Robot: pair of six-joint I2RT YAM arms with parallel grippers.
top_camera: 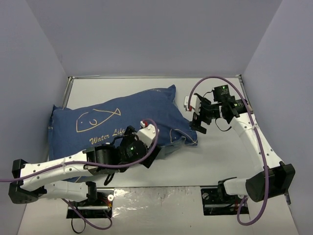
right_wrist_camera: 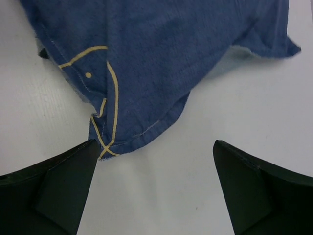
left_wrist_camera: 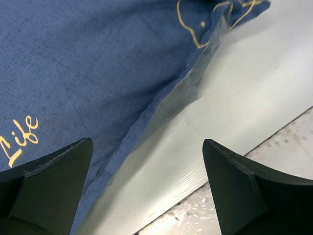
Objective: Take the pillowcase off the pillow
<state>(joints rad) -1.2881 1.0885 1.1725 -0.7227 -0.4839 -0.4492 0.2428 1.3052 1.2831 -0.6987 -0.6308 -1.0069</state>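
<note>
Seen from above, the blue pillowcase (top_camera: pixel 122 117) lies plump and slantwise on the left half of the white table (top_camera: pixel 220 161), a pale whale drawing and lettering on its top face; the pillow itself is hidden from view. The left pincer (top_camera: pixel 148 154) sits over the case's near edge, and the right pincer (top_camera: pixel 199 125) hangs just beside its right end. In the left wrist view, the left pincer (left_wrist_camera: pixel 146 142) is spread wide and grasps nothing. One dark finger (left_wrist_camera: pixel 54 186) is over the pillowcase (left_wrist_camera: pixel 98 63) near the word "Life", the other over the bare table (left_wrist_camera: pixel 234 88), with the case's seamed edge running between them. Whether the cloth-side finger touches the fabric cannot be told. In the right wrist view, the right pincer (right_wrist_camera: pixel 154 142) is likewise fully parted and empty. A limp corner of the pillowcase (right_wrist_camera: pixel 161 58), crossed by yellow lines, lies flat on the table (right_wrist_camera: pixel 195 176) just ahead of the gap between its fingers (right_wrist_camera: pixel 58 191), nearer the left one.
</note>
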